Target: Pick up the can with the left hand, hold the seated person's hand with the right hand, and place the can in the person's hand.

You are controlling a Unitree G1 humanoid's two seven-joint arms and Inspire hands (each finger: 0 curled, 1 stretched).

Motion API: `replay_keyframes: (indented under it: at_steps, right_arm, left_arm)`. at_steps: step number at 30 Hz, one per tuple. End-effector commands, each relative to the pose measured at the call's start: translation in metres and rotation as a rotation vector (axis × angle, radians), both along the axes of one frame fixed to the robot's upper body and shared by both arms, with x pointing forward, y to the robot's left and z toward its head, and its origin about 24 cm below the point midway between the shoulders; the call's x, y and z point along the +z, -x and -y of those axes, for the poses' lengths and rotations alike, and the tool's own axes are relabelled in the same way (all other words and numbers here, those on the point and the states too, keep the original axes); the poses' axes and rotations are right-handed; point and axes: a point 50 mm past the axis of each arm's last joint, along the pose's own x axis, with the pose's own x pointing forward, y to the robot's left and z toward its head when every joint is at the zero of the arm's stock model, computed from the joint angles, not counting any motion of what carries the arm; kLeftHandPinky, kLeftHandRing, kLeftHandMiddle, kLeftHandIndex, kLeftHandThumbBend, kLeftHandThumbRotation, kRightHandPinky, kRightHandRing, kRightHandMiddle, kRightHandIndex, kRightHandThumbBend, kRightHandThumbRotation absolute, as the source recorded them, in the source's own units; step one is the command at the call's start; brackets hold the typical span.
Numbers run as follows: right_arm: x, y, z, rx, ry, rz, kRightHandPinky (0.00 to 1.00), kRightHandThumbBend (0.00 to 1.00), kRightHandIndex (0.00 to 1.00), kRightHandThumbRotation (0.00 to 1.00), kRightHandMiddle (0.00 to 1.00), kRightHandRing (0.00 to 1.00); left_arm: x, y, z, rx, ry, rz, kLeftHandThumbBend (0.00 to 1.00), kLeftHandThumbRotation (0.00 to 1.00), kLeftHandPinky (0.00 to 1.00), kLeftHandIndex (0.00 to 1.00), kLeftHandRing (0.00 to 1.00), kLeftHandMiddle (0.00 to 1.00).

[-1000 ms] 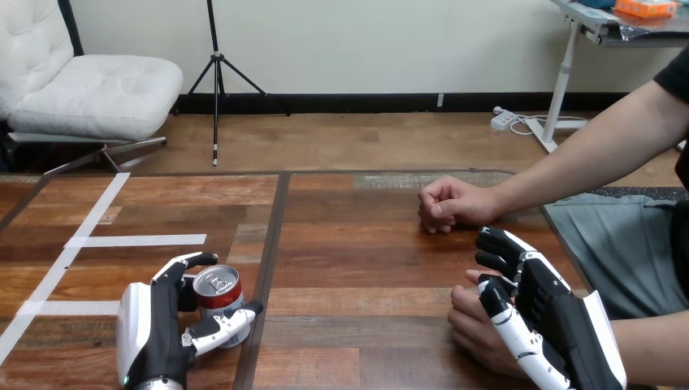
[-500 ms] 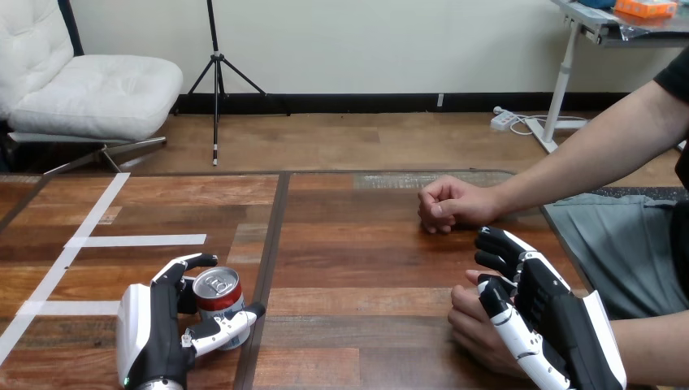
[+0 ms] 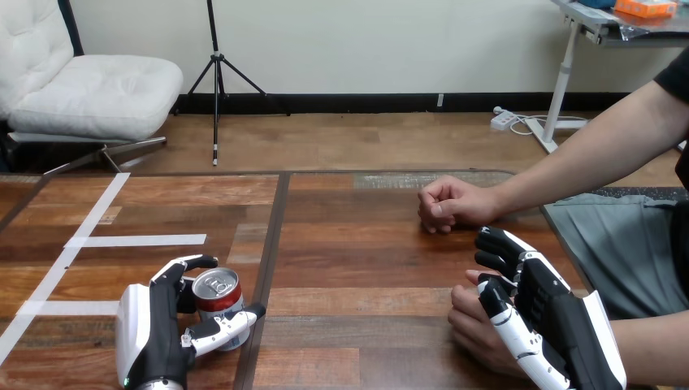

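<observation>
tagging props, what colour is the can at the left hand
The small metal can is red and white with a silver top, best seen in the head view.

Left hand (image 3: 154, 329) curls round the can (image 3: 218, 296) on the table (image 3: 357, 244); right hand (image 3: 556, 325) lies over the person's nearer hand (image 3: 470, 323).

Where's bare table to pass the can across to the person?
Open: the table middle between the can in the left hand and the person's near hand; also the far-left corner by the white tape. Crowded: right side, where the right hand and person's far hand sit.
</observation>
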Motion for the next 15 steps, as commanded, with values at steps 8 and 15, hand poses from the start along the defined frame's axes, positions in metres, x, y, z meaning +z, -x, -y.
replay_keyframes:
  at_steps: [8, 15]
  right_arm:
    - [0.0142, -0.0112, 0.0000, 0.014, -0.003, 0.085, 0.77, 0.60, 0.83, 0.65, 0.85, 0.84]
    - [0.0137, -0.0111, 0.0002, 0.016, -0.010, 0.084, 0.77, 0.59, 0.83, 0.64, 0.85, 0.84]
  left_arm:
    - [0.0143, -0.0176, 0.0086, -0.040, -0.011, 0.081, 0.79, 0.00, 0.61, 0.64, 0.52, 0.48]
    - [0.0136, -0.0174, 0.0087, -0.040, -0.018, 0.085, 0.78, 0.00, 0.60, 0.63, 0.50, 0.48]
